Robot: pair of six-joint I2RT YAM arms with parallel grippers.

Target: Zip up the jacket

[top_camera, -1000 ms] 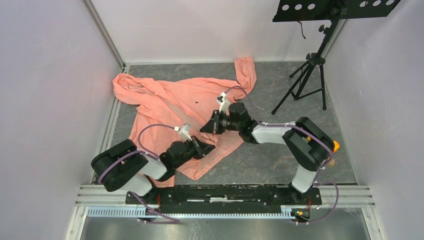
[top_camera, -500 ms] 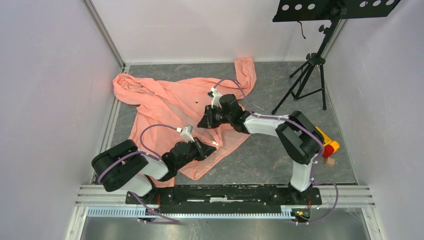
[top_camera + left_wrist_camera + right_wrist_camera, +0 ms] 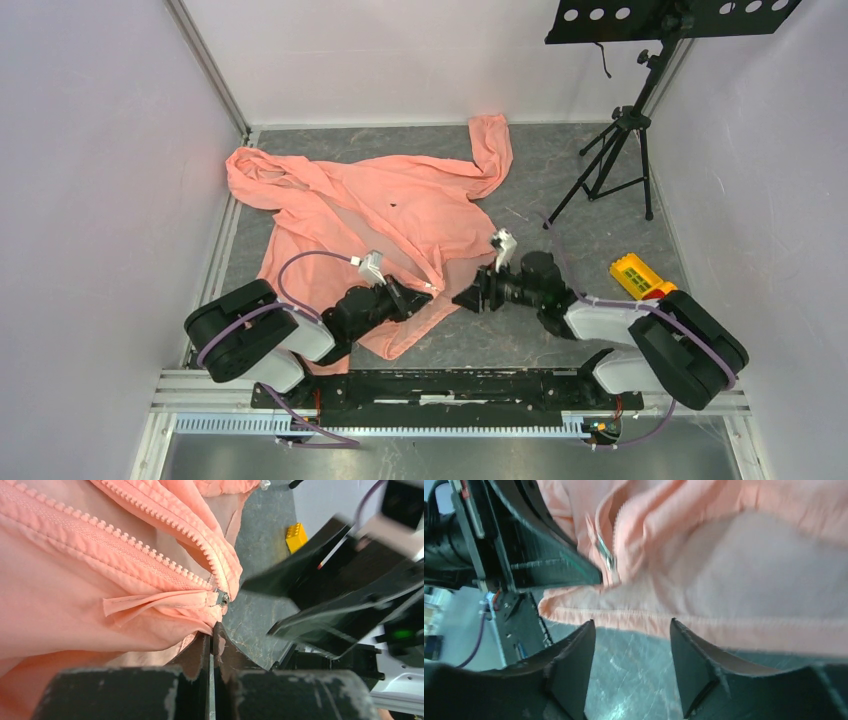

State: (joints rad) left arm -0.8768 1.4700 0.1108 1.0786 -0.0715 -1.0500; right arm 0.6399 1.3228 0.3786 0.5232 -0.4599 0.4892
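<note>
Firstly, nearest the bases, the left gripper (image 3: 420, 293) is clenched on the bottom hem of the jacket (image 3: 370, 215), just below the zipper slider (image 3: 221, 598). The right gripper (image 3: 468, 298) is released, fingers spread, low over the table (image 3: 520, 345) just beside that hem corner. Above the slider the zipper teeth (image 3: 150, 555) run apart in two rows. The jacket lies spread over the table's left and middle. A yellow block (image 3: 632, 272) sits to the right, and a black tripod (image 3: 610, 160) stands farther back.
</note>
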